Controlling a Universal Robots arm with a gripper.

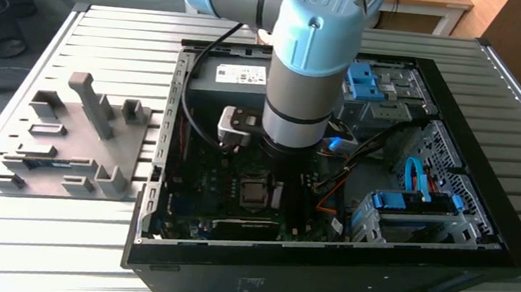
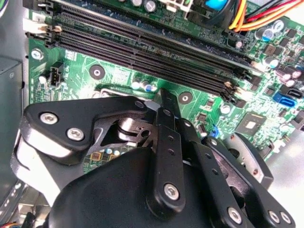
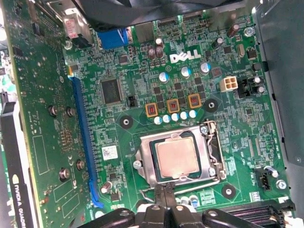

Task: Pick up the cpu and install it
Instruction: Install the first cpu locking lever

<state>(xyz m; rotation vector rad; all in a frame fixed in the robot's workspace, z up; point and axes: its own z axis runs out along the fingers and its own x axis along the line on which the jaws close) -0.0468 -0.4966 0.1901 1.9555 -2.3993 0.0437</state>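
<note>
White logo [image 3: 189, 57] on motherboard [image 3: 247, 142]; sticker [image 3: 110, 153] print illegible.

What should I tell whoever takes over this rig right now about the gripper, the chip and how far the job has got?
Gripper: down inside the computer case, just above the motherboard. Its fingertips sit at the edge of the socket frame; they look close together with nothing between them, though I can't confirm that.
Chip: lying flat in the socket, silvery top facing up, framed by the metal bracket.
Done: the chip appears picked up and seated.
Left: I can't tell whether the socket lever is locked. Check that, and that the chip sits square.
</note>
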